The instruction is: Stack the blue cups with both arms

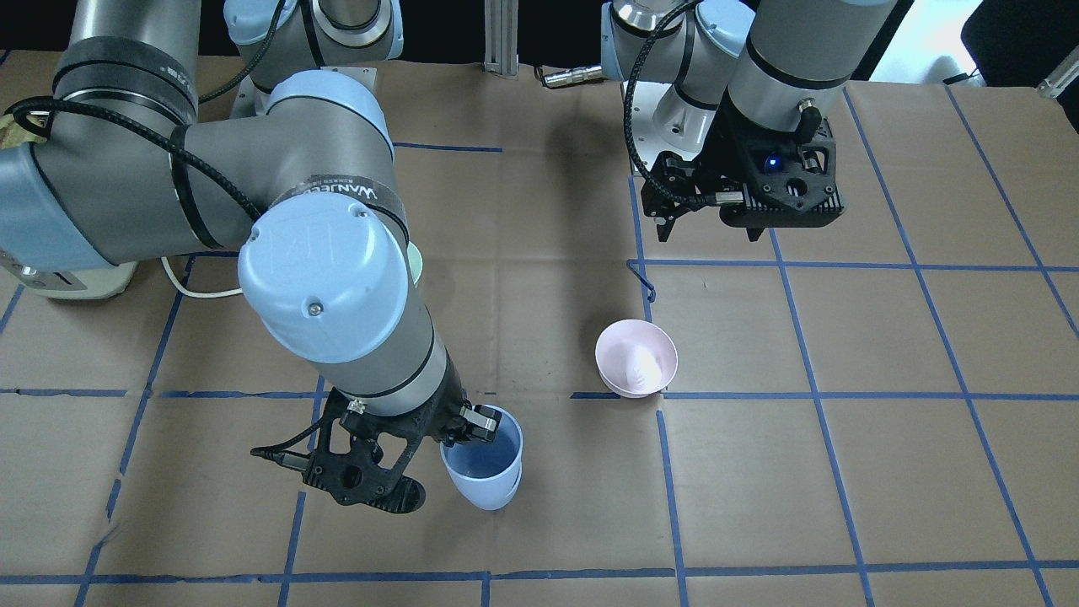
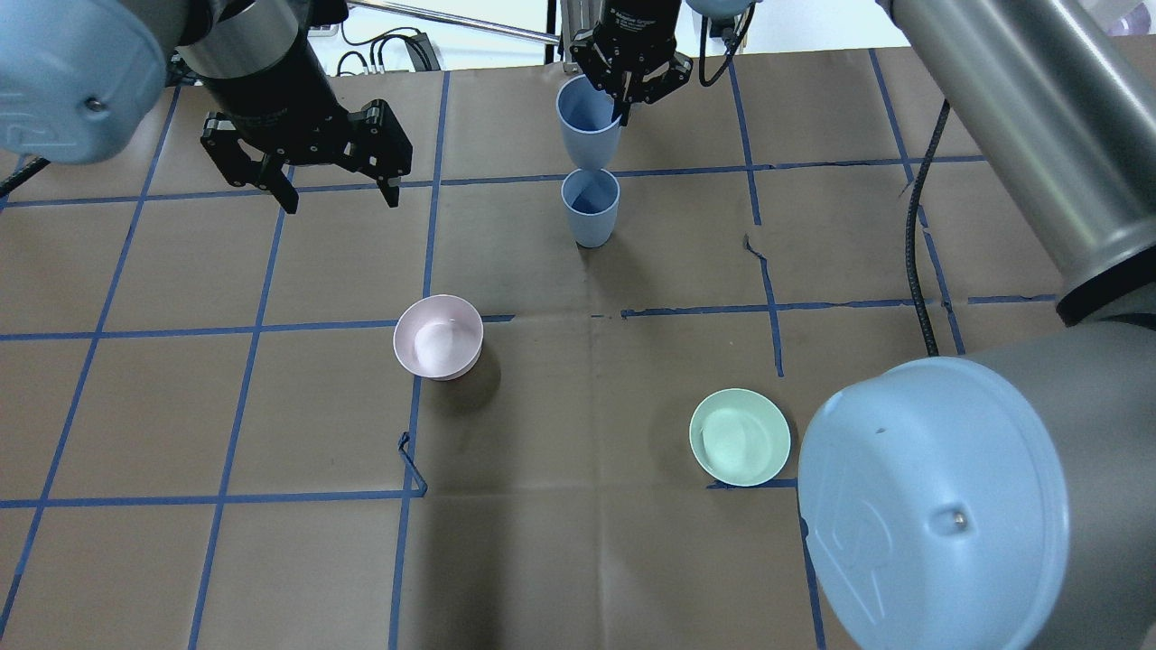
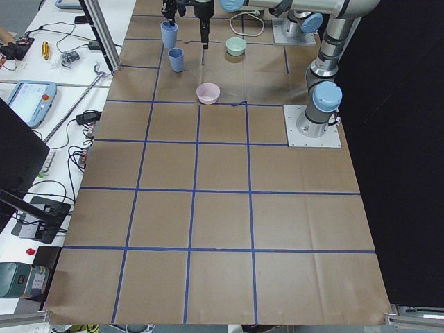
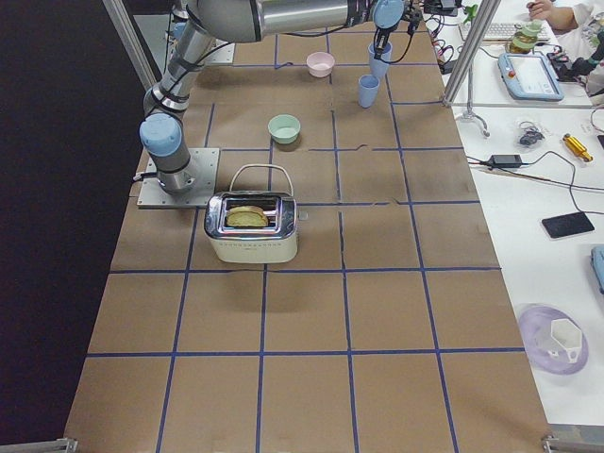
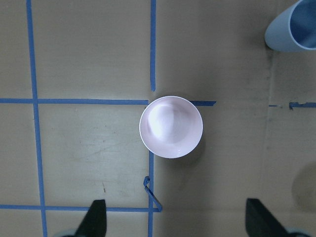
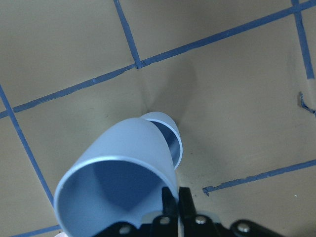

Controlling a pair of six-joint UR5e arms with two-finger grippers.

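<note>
My right gripper (image 2: 623, 104) is shut on the rim of a pale blue cup (image 2: 587, 126) and holds it upright in the air. The second blue cup (image 2: 591, 209) stands on the table just below, with the held cup's base over its far rim. In the right wrist view the held cup (image 6: 118, 187) fills the foreground and the standing cup (image 6: 168, 136) shows beneath it. My left gripper (image 2: 339, 194) is open and empty, hovering above the table to the left of the cups. Its fingertips (image 5: 96, 219) frame the pink bowl.
A pink bowl (image 2: 438, 337) sits mid-table under my left gripper's camera (image 5: 171, 127). A mint-green bowl (image 2: 741, 436) sits nearer my right base. A toaster (image 4: 253, 225) stands beside the right base. Blue tape lines grid the brown table cover (image 2: 578, 542).
</note>
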